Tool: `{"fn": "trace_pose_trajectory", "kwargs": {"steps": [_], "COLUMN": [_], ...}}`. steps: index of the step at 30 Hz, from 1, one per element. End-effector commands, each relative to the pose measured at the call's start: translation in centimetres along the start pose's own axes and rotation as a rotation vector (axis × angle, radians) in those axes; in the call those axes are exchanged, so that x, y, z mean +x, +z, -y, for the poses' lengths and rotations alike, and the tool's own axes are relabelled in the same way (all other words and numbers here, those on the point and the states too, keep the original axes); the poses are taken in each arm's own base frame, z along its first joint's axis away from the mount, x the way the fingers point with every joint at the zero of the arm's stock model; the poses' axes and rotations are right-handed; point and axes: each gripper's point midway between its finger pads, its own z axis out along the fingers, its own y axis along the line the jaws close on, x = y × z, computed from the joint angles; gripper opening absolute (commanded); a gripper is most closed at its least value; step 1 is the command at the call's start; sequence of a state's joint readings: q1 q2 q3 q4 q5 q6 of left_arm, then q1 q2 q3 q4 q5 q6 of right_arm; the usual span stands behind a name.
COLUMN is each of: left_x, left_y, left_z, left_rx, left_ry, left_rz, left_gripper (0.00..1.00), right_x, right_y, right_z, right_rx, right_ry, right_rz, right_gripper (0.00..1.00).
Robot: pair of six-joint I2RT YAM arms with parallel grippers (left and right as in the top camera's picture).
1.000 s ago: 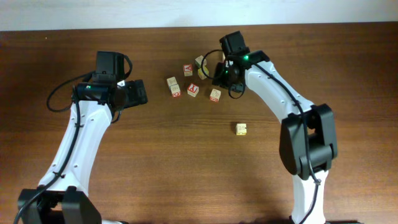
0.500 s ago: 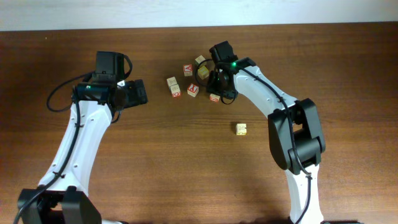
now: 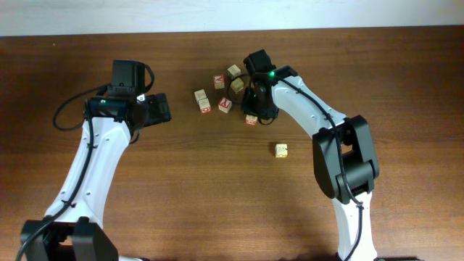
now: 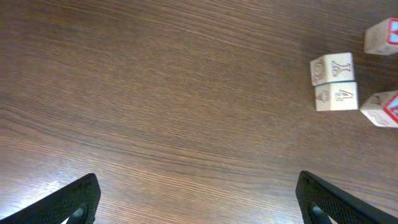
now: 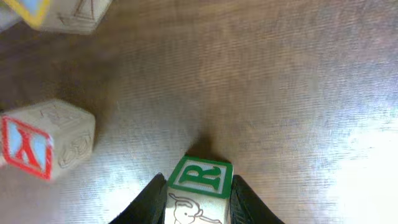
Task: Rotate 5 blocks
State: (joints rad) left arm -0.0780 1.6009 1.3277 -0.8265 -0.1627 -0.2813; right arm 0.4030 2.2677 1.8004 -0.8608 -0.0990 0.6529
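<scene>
Several pale wooden blocks lie in a loose cluster at the table's far middle, among them one (image 3: 225,104) with a red letter. My right gripper (image 3: 254,110) points down over the cluster's right end. It is shut on a block (image 5: 199,185) with a green R on top, and both fingers press its sides. That block (image 3: 251,119) peeks out just below the gripper. A red-Y block (image 5: 46,146) lies to its left. My left gripper (image 3: 164,109) hangs open left of the cluster, with only bare wood between its fingertips (image 4: 79,198).
One block (image 3: 280,150) with yellow print lies alone nearer the front, right of centre. Two stacked-looking pale blocks (image 4: 334,82) and a red-edged one (image 4: 380,109) sit at the right edge of the left wrist view. A yellow-bordered block (image 5: 56,11) is at the top left of the right wrist view.
My right gripper has moved toward the front and down onto the cluster's right-hand block and narrowed onto it. That block has slid slightly toward the front. The left arm has not moved.
</scene>
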Motion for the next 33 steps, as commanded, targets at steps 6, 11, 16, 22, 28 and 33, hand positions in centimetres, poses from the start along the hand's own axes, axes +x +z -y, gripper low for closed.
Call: {"fn": "trace_pose_trajectory", "kwargs": {"steps": [6,11,16,22,28,33], "left_x": [-0.7,-0.7,-0.8,-0.9,-0.9,-0.9], "left_y": [-0.4,-0.4,-0.4,-0.4,-0.4,-0.4], "left_z": [-1.5,-1.5,-1.5,-1.4,-1.4,-1.4], "left_rx": [-0.08,-0.08,-0.079,-0.078,-0.078,-0.078], "left_ry": [-0.013,-0.013,-0.014,-0.015,-0.015,-0.015], "left_rz": [0.022,0.02,0.024,0.028,0.028,0.028], "left_gripper": [0.99,0.99,0.99,0.99,0.99,0.99], "right_x": [5.2,7.0,8.4,8.5,8.6,8.6], "right_y": [0.3,-0.3,-0.9,-1.3,-1.4,-1.4], "right_z": [1.7,2.8,3.9,5.7,6.0,6.0], "right_rx": [0.051,0.08,0.114,0.209,0.222,0.223], "right_ry": [-0.066,-0.152,-0.212,-0.222,-0.222,-0.222], "right_rz": [-0.213,-0.298,-0.365,-0.367,-0.372,-0.375], "right_gripper": [0.29,0.29,0.29,0.29,0.29,0.29]}}
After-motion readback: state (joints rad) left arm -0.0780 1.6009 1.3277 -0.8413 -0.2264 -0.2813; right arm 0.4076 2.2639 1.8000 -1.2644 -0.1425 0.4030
